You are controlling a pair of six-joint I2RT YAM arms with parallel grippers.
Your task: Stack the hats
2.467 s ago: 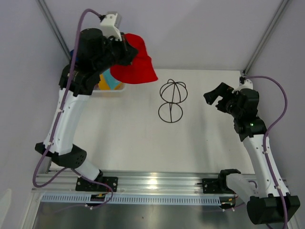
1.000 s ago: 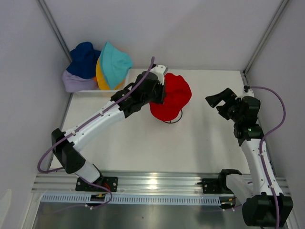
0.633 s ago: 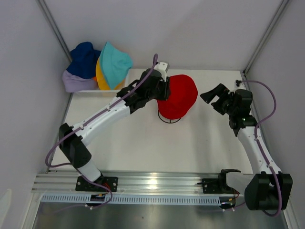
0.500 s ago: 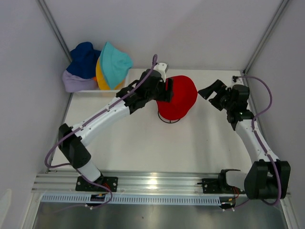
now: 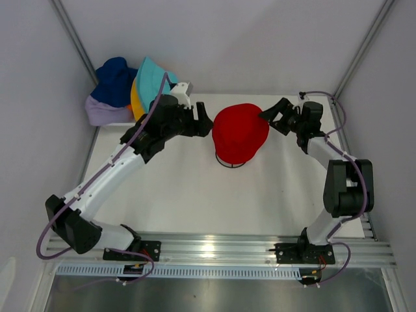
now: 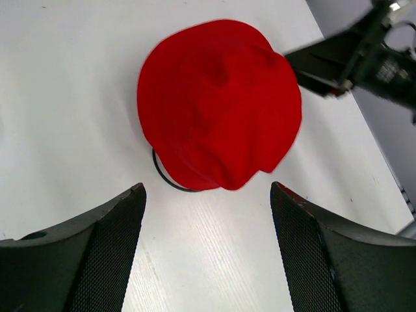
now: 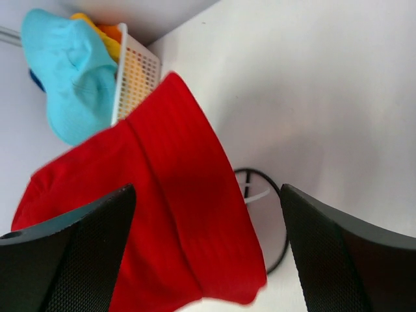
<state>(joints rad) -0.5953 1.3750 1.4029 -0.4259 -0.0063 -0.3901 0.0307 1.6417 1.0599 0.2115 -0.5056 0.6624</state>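
Observation:
A red hat (image 5: 240,132) sits draped over the black wire frame (image 5: 232,163) at the table's middle back; the frame's ring shows under the hat (image 6: 221,123) in the left wrist view. My left gripper (image 5: 202,123) hangs open just left of the hat, nothing between its fingers (image 6: 97,247). My right gripper (image 5: 272,116) is open at the hat's right edge, and red fabric (image 7: 162,227) fills the space between its jaws. Whether it touches the hat I cannot tell. The navy hat (image 5: 115,78), teal hat (image 5: 151,79), lavender hat (image 5: 101,110) and a yellow hat (image 5: 134,101) are piled at the back left.
The white lattice basket (image 7: 134,77) holds the pile in the back left corner, against the wall. An orange edge (image 7: 109,34) peeks out beside the teal hat (image 7: 68,78). The white table (image 5: 195,195) stretches toward the arm bases. Metal posts stand at both back corners.
My left gripper opened, let the red hat settle on the wire frame, and drew back to the left. My right arm swung in to the hat's right edge.

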